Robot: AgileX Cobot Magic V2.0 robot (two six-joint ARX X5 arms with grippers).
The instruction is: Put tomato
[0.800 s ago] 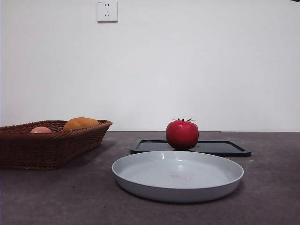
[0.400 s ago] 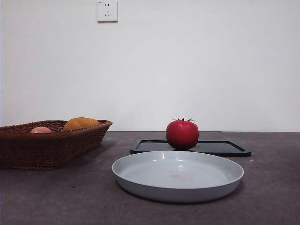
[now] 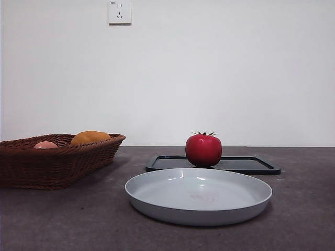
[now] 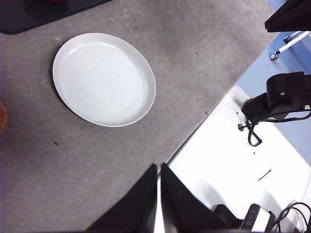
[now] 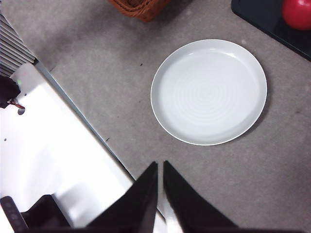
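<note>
In the front view none of my arms is visible. The tomato (image 3: 203, 150) stands upright on a flat black tray (image 3: 251, 165), with its green calyx on top. Just in front of the tray lies a grey plate (image 3: 198, 196), and nothing is on it. On the left side stands a brown wicker basket (image 3: 55, 160) with an orange fruit (image 3: 90, 137) and a small pinkish fruit (image 3: 45, 145) inside. The table (image 3: 303, 219) is dark grey and a little speckled. Behind it is a plain white wall with a socket (image 3: 119, 11) high up.

In the left wrist view my left gripper (image 4: 158, 191) has its two jaws pressed almost together, with only a thin slit between them, and it holds nothing. It hangs above the edge of the table, well apart from the plate (image 4: 104, 79). One corner of the tray (image 4: 29, 17) shows beyond the plate. Beside the table is a white surface with black equipment and cables on it.

In the right wrist view my right gripper (image 5: 160, 189) is the same: jaws nearly together, nothing between them, over the table edge. The plate (image 5: 209, 91) lies well apart from it. Beyond the plate the tomato (image 5: 297, 13) sits on the tray (image 5: 262, 19), and a part of the basket (image 5: 138, 7) is seen too.
</note>
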